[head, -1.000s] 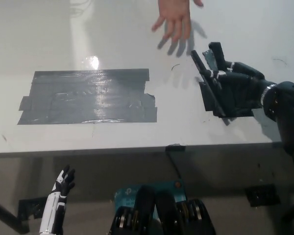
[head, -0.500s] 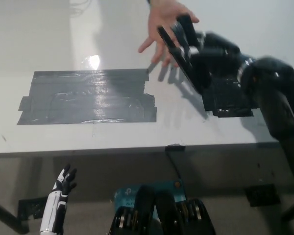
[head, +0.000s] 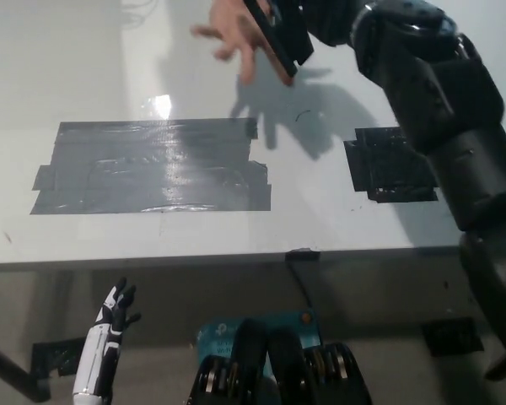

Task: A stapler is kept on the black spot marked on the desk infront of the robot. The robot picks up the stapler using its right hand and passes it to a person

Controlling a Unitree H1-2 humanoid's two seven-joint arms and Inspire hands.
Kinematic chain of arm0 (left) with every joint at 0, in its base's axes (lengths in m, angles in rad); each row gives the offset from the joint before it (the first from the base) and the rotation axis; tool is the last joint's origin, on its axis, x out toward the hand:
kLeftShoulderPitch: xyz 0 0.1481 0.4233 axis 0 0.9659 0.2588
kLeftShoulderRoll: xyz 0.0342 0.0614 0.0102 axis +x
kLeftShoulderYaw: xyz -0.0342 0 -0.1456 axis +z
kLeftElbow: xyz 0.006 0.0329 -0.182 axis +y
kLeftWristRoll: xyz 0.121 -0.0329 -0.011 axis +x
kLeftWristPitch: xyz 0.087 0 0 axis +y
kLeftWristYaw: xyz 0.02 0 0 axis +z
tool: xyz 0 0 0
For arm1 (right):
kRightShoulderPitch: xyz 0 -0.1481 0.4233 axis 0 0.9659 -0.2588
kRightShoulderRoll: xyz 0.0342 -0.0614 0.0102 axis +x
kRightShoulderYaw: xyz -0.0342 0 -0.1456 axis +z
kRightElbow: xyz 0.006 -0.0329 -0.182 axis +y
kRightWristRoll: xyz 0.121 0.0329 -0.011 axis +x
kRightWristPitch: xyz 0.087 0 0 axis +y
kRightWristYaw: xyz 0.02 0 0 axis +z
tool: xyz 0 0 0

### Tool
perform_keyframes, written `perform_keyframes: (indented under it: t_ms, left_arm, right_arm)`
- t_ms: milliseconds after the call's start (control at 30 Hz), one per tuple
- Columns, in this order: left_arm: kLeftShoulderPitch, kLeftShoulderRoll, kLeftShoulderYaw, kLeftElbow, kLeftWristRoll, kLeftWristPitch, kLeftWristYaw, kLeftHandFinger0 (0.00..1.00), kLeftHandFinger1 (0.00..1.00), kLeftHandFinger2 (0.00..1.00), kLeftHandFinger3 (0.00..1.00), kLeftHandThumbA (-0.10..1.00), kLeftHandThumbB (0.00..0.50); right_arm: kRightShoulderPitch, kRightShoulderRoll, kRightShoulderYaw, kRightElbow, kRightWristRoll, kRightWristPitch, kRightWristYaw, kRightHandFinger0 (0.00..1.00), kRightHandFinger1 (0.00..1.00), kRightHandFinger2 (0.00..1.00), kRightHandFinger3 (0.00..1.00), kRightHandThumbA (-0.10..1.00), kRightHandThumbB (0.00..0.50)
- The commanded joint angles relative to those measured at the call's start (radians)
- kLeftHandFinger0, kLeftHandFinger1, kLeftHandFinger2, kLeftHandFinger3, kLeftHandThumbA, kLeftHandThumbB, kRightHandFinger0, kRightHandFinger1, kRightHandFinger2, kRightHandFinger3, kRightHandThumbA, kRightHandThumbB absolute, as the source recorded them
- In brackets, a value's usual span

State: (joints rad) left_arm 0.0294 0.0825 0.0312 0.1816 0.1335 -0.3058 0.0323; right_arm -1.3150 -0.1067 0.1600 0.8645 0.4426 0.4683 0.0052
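Holding stapler [head: 278, 38] at far edge: right hand [head: 320, 18] | person's hand [head: 234, 29] touching it, fingers spread | left hand [head: 116, 310] resting near left, fingers apart, empty

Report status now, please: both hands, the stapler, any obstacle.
Right hand shut on stapler, raised at person's hand. Left hand open, low beside desk. Black spot bare. No obstacle seen.

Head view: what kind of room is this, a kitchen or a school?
Neither, most likely. It looks like a robot test lab. A plain white desk carries marked patches of black tape, the robot's right hand holds up a stapler to a person's hand, and cables run under the desk.
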Motion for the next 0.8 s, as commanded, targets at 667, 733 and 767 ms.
perform_keyframes:
  t_ms: [667, 733, 767]
  left_arm:
    - [-0.021, 0.016, -0.016, -0.057, 0.002, 0.035, -0.014, 0.90, 0.91, 0.90, 1.00, 1.00, 0.441]
    - [-0.024, 0.016, -0.019, -0.059, -0.004, 0.042, -0.019, 0.89, 0.90, 0.90, 1.00, 1.00, 0.442]
    - [-0.024, 0.017, -0.019, -0.060, -0.005, 0.043, -0.019, 0.89, 0.90, 0.90, 1.00, 1.00, 0.442]
  right_arm:
    - [-0.142, 0.069, 0.351, 0.239, -0.552, -0.363, -0.224, 0.56, 0.70, 1.00, 1.00, 1.00, 0.237]
    - [-0.137, 0.056, 0.358, 0.238, -0.554, -0.362, -0.157, 0.75, 0.94, 1.00, 1.00, 1.00, 0.272]
    - [-0.137, 0.056, 0.358, 0.238, -0.556, -0.362, -0.153, 0.81, 1.00, 1.00, 1.00, 1.00, 0.279]
